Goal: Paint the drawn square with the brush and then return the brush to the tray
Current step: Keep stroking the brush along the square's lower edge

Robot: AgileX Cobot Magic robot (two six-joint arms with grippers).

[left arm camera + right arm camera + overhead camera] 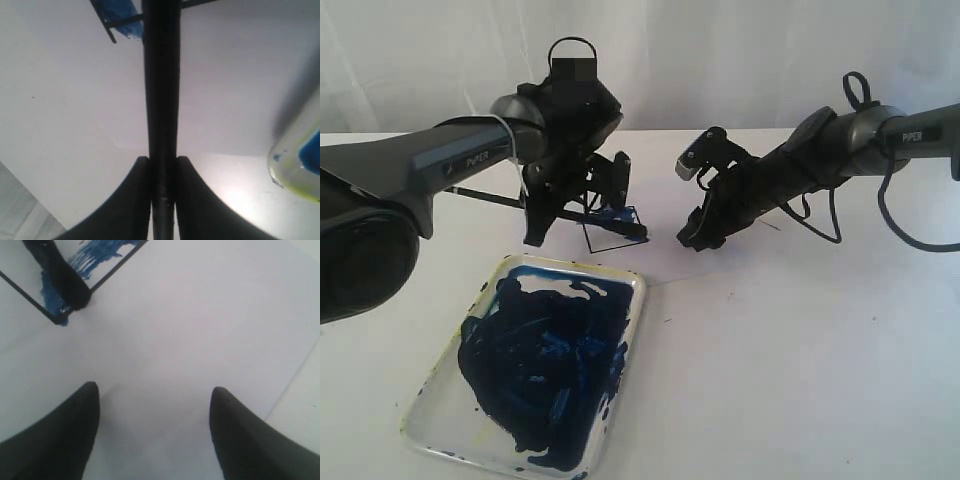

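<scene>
My left gripper (565, 205) is shut on the brush (485, 195), whose thin black handle (161, 90) runs out between the two fingers. The brush's blue-stained tip (62, 277) rests at a corner of the drawn square (615, 232), which is partly smeared blue (95, 257). The same painted corner of the square (122, 22) shows in the right wrist view. In front of the square lies the tray (625, 290), covered in dark blue paint; its yellowish rim (295, 172) shows beside the left gripper. My right gripper (692, 235) hovers open just right of the square (155, 400), over bare paper, holding nothing.
The square is drawn on a white paper sheet (210, 315) whose edge (295, 372) lies near the right gripper. Both arms lean in over the white table (800, 380). A white curtain (720, 50) hangs behind.
</scene>
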